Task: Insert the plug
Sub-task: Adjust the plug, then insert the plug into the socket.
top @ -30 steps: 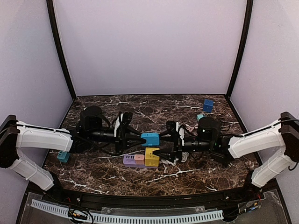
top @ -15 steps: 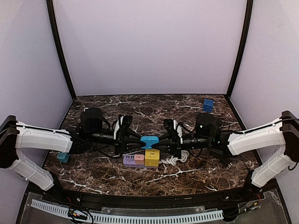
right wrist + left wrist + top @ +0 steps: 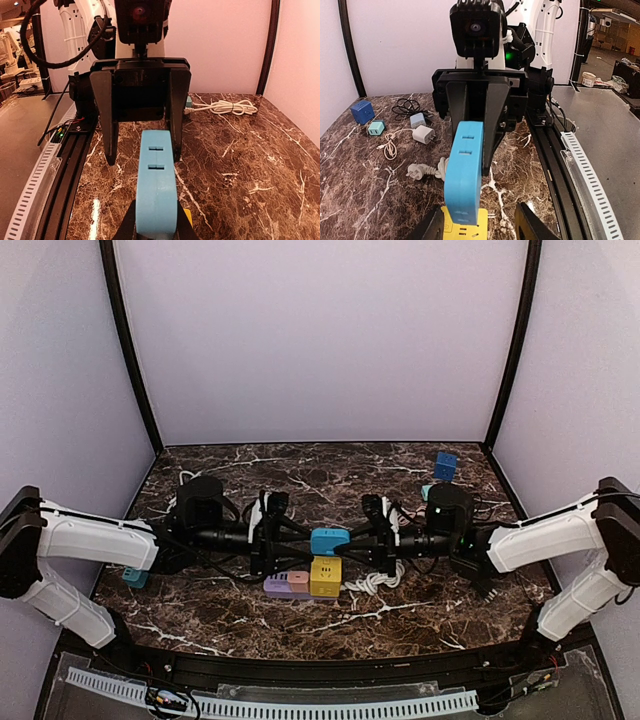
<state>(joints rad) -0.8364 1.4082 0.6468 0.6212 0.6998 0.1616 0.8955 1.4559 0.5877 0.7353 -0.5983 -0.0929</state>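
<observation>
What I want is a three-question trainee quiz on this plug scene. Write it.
1. True or false: the right tool is empty.
2. Which socket block sits directly below the blue plug? A purple, B yellow, C pink.
3. Which tool stands open?
Key: 1 false, it is shut on the blue plug. 2 B, the yellow block. 3 the left tool.

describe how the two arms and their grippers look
The left arm and right arm have white shells with black joints. The left gripper and right gripper are black, each with two flat tapering fingers. Black cables loop along the left arm.
</observation>
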